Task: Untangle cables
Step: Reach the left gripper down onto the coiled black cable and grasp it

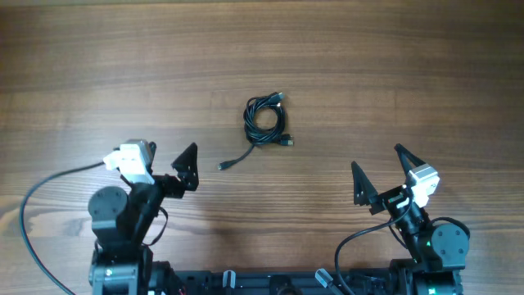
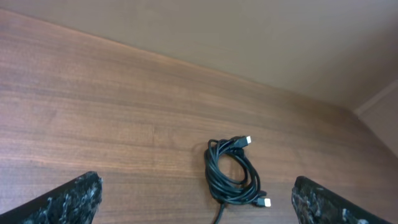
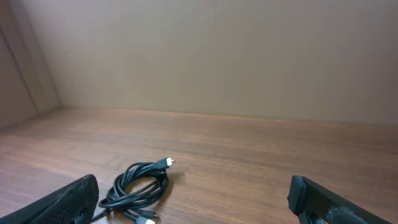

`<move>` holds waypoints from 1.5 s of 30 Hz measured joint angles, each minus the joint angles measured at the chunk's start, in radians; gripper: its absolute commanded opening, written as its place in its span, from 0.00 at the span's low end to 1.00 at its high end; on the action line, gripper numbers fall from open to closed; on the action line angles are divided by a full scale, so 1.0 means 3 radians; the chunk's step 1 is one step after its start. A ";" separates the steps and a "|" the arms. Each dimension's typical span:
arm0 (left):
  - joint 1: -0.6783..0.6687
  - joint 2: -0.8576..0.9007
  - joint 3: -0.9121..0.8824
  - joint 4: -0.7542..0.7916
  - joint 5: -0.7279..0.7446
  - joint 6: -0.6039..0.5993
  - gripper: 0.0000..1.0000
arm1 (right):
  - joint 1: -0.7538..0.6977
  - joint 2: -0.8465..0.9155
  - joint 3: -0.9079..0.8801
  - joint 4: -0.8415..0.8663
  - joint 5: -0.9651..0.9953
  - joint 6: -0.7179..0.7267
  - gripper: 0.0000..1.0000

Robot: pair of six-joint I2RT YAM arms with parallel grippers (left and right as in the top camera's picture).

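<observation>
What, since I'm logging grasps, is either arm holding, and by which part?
Nothing is held: the left gripper and right gripper have open jaws, clear of the cables coiled on the table.

Thin black flexible cables lie flat as one small tangled coil mid-way across the brown wooden bench. One loose plug-tipped end trails toward the near-left corner.

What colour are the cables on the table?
The cables are black; the left wrist view shows it best.
</observation>
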 measured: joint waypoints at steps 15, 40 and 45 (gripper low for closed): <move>0.0000 0.0650 0.0951 -0.0655 0.0015 0.0053 1.00 | 0.0000 0.0738 0.0916 -0.0470 -0.0046 -0.0085 1.00; -0.0666 0.2632 0.2998 -0.2354 -0.0221 0.0074 1.00 | 0.0000 0.3487 0.3997 -0.2838 -0.0058 -0.0174 1.00; -0.0670 0.2710 0.2998 -0.2361 -0.0240 0.0074 1.00 | -0.0003 0.3802 0.3997 -0.2860 -0.0284 -0.0173 1.00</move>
